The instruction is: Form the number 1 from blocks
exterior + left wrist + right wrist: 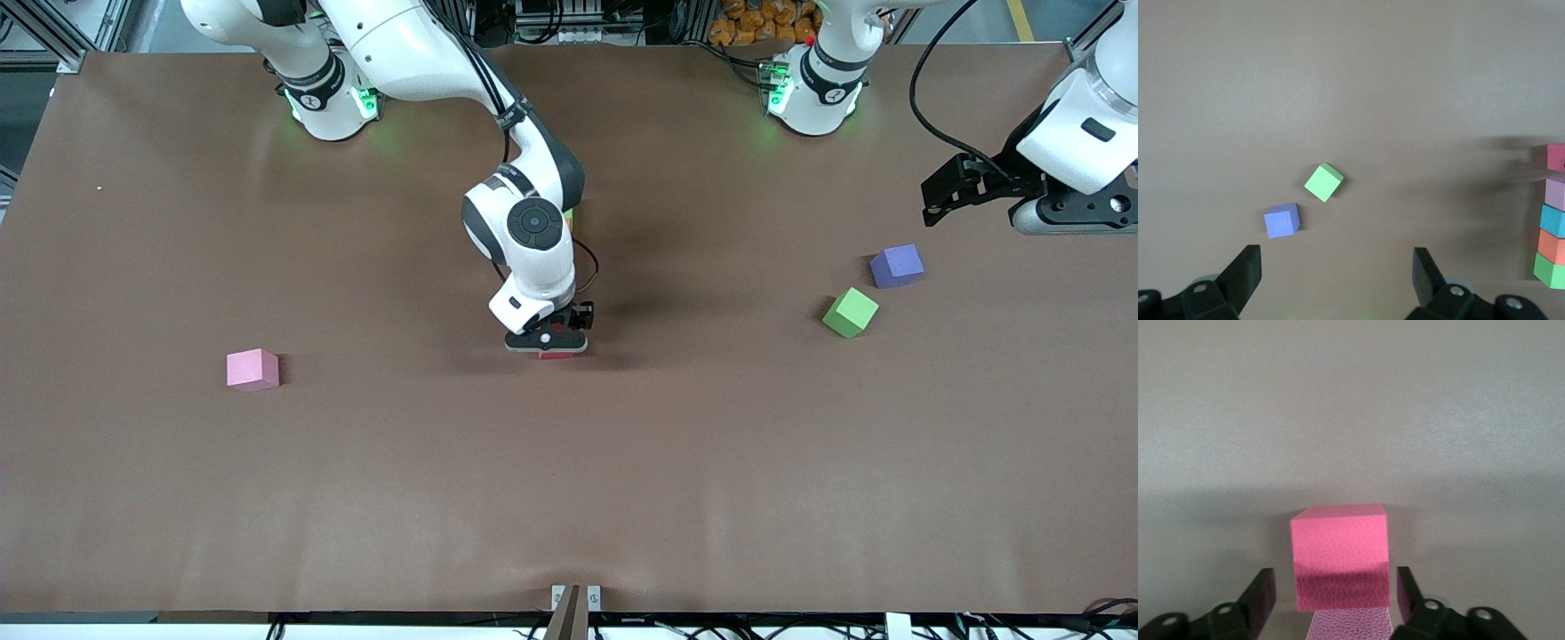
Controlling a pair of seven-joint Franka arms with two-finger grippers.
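A pale pink foam cube [252, 369] sits alone on the brown surface [356, 498] toward the right arm's end. At the middle, the right gripper [553, 345] stands low over a red-pink foam cube [1340, 557] – its fingers [1261, 597] parted, flanking the cube without touching. That cube ends a row with lilac, blue, orange and green cubes [1555, 230]. A loose green cube [850, 312] and purple cube [896, 266] lie under the waiting, wide-open left gripper [929, 213].

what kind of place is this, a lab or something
Most likely a robotics lab: two white arms are bolted along a brown-covered table, foam blocks such as the pink block lie on it, and aluminium framing and cables surround it.
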